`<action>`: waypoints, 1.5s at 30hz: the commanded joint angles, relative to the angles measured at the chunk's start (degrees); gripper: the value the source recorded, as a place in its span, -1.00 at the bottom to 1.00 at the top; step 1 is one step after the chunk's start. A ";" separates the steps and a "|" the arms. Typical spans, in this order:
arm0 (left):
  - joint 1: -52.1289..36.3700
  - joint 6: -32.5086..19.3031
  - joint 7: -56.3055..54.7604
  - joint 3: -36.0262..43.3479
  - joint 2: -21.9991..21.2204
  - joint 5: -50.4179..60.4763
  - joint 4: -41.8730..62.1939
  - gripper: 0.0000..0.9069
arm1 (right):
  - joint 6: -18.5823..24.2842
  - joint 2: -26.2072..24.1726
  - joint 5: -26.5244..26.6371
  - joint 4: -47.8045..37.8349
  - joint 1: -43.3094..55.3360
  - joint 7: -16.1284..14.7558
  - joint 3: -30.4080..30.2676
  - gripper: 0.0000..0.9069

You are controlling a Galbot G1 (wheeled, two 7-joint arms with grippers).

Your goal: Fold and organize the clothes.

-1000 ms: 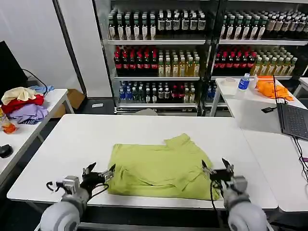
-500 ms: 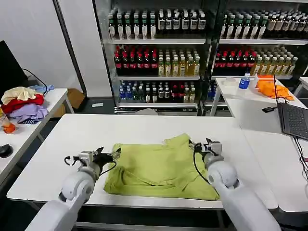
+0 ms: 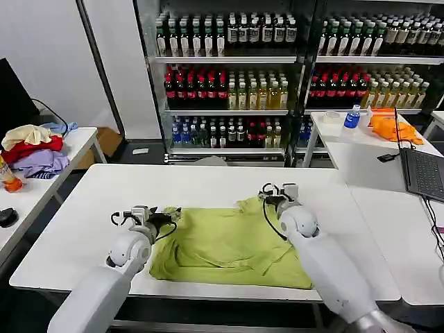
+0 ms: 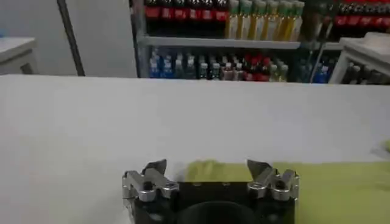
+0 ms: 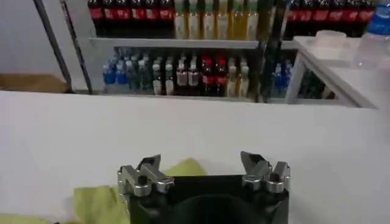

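The lime T-shirt (image 3: 229,243) lies partly folded on the white table (image 3: 104,201), with one sleeve sticking out at its far right corner. My left gripper (image 3: 166,216) hovers open at the shirt's far left corner, and that corner's lime cloth (image 4: 210,172) shows between its fingers. My right gripper (image 3: 276,190) is open over the far sleeve, whose tip (image 5: 186,168) shows between the spread fingers. Neither gripper holds any cloth.
A side table on the left carries a cream, red and lavender heap (image 3: 33,149). On the right-hand table are a laptop (image 3: 423,173), an orange cloth (image 3: 392,128) and a water bottle (image 3: 352,118). Shelves of drink bottles (image 3: 229,90) stand behind.
Both arms have reached forward from the near edge of the shirt to its far corners. The shirt's near left part has shifted slightly.
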 commanded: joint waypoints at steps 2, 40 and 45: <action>-2.31 0.02 0.19 1.37 -1.53 0.21 3.73 0.87 | -0.21 2.27 0.64 -7.22 3.10 -0.32 -1.83 0.80; 3.43 -4.16 2.85 -1.80 3.54 -3.23 -7.71 -0.91 | 4.91 -3.95 0.71 11.04 -5.08 -1.45 2.72 -1.00; 6.54 -4.01 2.95 -2.99 5.53 -3.36 -12.93 -0.91 | 4.37 -6.55 0.88 17.86 -9.18 -1.25 4.52 -1.00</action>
